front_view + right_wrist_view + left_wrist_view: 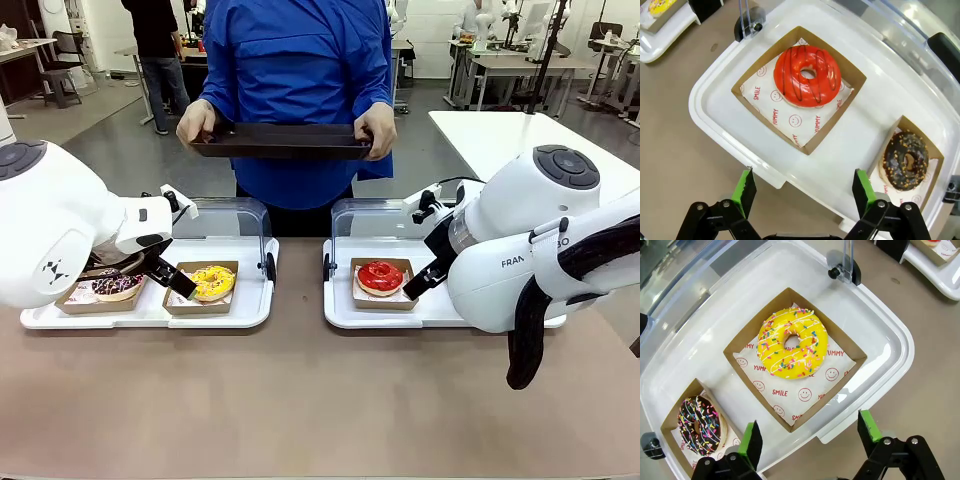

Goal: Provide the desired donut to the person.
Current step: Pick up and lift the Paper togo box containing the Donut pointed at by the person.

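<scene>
Over on the left, the left tool (810, 427) hangs with its fingers spread wide above the near edge of a white tray (892, 335), gripping nothing. In that tray a dark sprinkled donut (117, 285) sits in a card box at the far left, with a yellow donut (212, 281) in its own box just beside it. Across the worktop (300, 400), in the middle, the person (295, 60) holds a dark tray (283, 140) level in both hands. To the right, a second white tray (343, 312) carries a boxed red donut (380, 276) and, further right, a chocolate donut (905, 160) with nut crumbs. The right tool (803, 181) hovers at that tray's near edge, fingers spread and empty.
</scene>
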Controlling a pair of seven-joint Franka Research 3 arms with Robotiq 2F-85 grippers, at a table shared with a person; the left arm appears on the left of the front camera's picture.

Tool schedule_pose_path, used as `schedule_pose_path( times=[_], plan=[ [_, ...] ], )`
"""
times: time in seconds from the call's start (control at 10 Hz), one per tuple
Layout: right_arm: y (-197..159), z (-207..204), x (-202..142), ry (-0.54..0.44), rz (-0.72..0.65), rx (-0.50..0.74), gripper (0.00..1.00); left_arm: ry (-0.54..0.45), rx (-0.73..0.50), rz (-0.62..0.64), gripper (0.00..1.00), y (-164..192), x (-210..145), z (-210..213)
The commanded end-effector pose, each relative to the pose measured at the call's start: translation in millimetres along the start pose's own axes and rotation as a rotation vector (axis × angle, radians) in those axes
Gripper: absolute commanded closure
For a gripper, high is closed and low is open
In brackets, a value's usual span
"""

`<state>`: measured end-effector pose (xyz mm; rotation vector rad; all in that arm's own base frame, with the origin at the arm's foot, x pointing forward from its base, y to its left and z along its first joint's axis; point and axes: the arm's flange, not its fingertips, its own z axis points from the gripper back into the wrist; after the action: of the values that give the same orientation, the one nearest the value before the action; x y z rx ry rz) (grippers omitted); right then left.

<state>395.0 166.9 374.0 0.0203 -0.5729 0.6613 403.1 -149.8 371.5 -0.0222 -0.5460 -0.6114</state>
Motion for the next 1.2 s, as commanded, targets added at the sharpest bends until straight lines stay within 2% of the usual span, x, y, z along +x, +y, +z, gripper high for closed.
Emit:
schedule_pose_path(
  times=[0.0, 0.2, 0.3, 0.4, 0.5, 0.6, 0.8, 1.1],
  plan=[
    [-0.1, 0.0, 0.0, 0.0, 0.0, 0.0, 0.0, 0.0, 0.0, 0.0, 0.0, 0.1, 0.0, 0.0],
    [0.0, 0.0, 0.0, 0.0, 0.0, 0.0, 0.0, 0.0, 0.0, 0.0, 0.0, 0.0, 0.0, 0.0],
    [-16.3, 23.8, 2.9, -0.01, 0.008, 0.053, 0.0, -0.018, -0.031, -0.001, 0.0, 5.5, -6.3, 19.2],
    [-37.7, 52.8, -4.0, -0.001, 0.058, 0.12, 0.0, 0.005, -0.067, -0.008, 0.0, 16.0, -24.6, 41.3],
    [-65.8, 85.6, -15.8, -0.024, 0.118, 0.255, 0.0, 0.011, -0.131, -0.037, 0.0, 26.9, -52.5, 69.0],
    [-79.3, 101.9, -24.2, -0.052, 0.143, 0.295, 0.0, -0.003, -0.203, -0.058, 0.0, 29.7, -70.5, 82.7],
    [-106.3, 137.0, -50.4, -0.112, 0.237, 0.352, 0.0, -0.014, -0.245, -0.114, 0.0, 33.1, -115.1, 116.3],
    [-136.5, 171.2, -84.5, -0.216, 0.234, 0.334, 0.0, -0.116, -0.292, -0.15, 0.0, 36.0, -164.6, 147.9]
  ],
)
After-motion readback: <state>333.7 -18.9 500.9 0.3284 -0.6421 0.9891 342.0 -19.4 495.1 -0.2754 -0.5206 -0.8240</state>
